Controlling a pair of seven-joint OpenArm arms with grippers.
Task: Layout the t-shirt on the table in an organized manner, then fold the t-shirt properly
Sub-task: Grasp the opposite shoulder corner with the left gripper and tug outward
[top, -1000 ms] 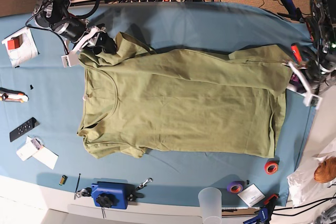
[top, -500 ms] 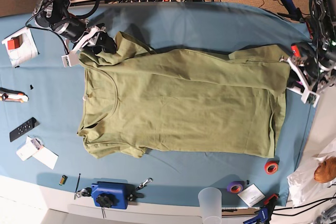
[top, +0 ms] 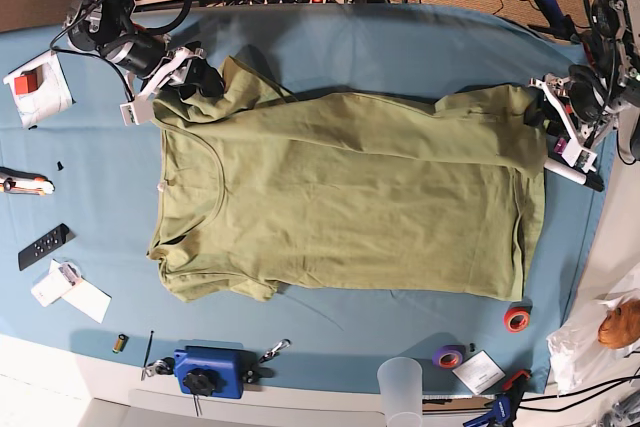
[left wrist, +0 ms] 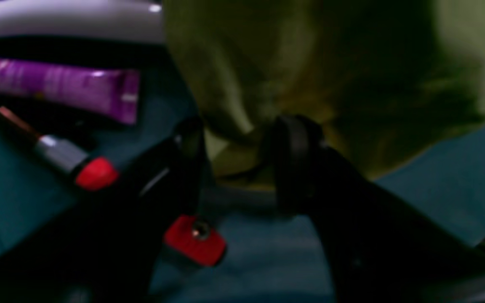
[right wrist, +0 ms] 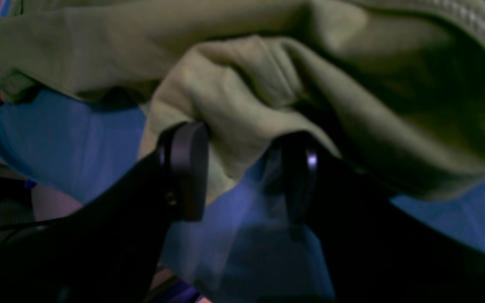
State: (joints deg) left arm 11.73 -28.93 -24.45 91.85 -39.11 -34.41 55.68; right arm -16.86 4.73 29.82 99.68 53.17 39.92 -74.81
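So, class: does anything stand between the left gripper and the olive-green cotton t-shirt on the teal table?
Nothing visible does. The left gripper has its jaws apart right at the olive-green cotton t-shirt's hem corner. A purple tube and red-tipped marker lie off to one side.

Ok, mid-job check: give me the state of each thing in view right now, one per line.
t-shirt: spread flat, upper sleeve bunched, hem corner rumpled.
left gripper: jaws apart at the hem, cloth between the tips, no grip.
right gripper: jaws apart around the bunched sleeve.
table: cloth-covered, shirt lying on it.
plastic cup: upright.
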